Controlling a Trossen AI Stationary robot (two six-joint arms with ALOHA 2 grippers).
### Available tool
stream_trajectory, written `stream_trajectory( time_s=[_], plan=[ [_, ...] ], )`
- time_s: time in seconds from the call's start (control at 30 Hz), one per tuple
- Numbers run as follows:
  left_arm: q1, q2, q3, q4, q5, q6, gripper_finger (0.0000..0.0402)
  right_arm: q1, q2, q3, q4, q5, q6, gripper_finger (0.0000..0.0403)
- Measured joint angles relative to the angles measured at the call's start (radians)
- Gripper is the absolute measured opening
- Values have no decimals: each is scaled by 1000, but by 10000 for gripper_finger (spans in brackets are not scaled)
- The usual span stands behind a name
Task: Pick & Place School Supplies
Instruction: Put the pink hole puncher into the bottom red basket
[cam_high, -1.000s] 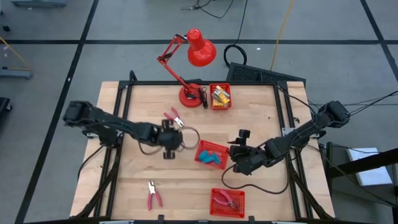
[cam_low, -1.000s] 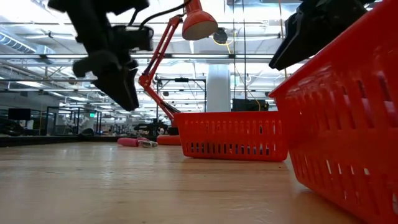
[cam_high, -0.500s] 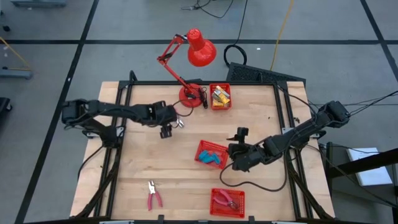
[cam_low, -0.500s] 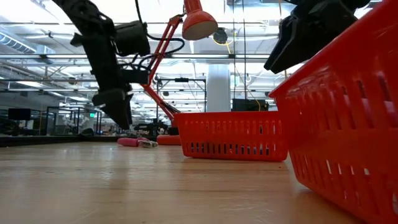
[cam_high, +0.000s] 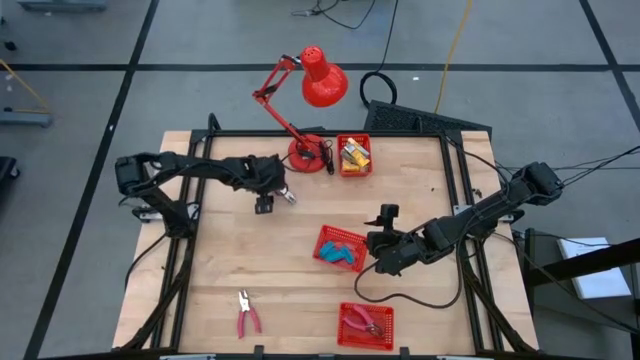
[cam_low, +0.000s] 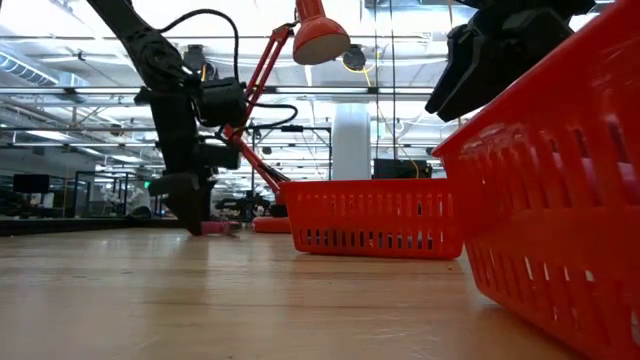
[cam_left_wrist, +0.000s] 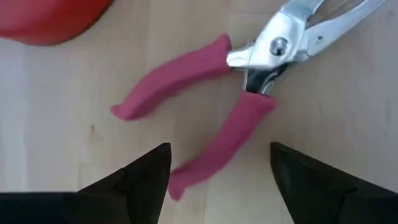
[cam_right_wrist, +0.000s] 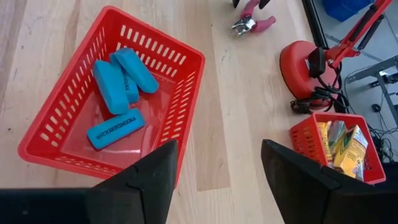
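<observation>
The left gripper (cam_left_wrist: 219, 171) has its fingers (cam_left_wrist: 144, 177) spread wide, one on either side of the lower handle of a pair of pink-handled pliers (cam_left_wrist: 242, 93) lying flat on the worktop (cam_left_wrist: 62, 112); nothing is gripped. The pliers' handles splay apart, and the metal jaws point away from the gripper. In the high view this gripper (cam_high: 268, 196) sits at the far side of the worktop, just beside the round base of the red desk lamp (cam_high: 305, 152), with the pliers (cam_high: 284, 194) under its tip. From the low view the fingers appear to reach down to the wood, though actual contact cannot be made out there.

The right gripper (cam_right_wrist: 217, 174) also has its fingers parted and empty. It hangs above the near edge of the middle red basket (cam_right_wrist: 180, 81), which holds four light-blue erasers (cam_right_wrist: 118, 78), three lying side by side and one across the near end. In the high view this gripper (cam_high: 384, 255) is just right of that basket (cam_high: 338, 247).

Farther out, a small red basket (cam_high: 353, 155) beside the lamp base holds yellow packets (cam_right_wrist: 343, 144). A third red basket (cam_high: 366, 323) at the near edge holds a pair of red-handled pliers (cam_high: 362, 320), and another such pair (cam_high: 246, 314) lies loose on the wood near the front left.
</observation>
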Motion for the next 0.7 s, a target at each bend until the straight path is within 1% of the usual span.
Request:
stream_trajectory(
  time_s=[0.13,0.23,0.3,0.33,0.43,0.47,0.57,0.7],
  plan=[
    [22,39,2,6,28,-1,271,0,0,0,1,0,-14,224],
    [24,45,2,5,29,-11,234,-1,0,0,1,0,-15,224],
    [21,46,1,3,38,-32,191,-1,0,0,1,0,-15,224],
    [19,47,1,0,46,-35,164,-1,0,0,0,0,-15,224],
    [8,48,0,-7,74,-35,66,-1,0,0,0,0,-14,222],
    [3,48,0,-8,74,-37,41,-1,0,0,0,0,-14,220],
    [-13,48,0,-8,76,-92,39,-1,0,0,1,0,-14,216],
    [-68,48,-1,-4,52,-171,39,-1,0,0,1,0,-6,215]
  ],
)
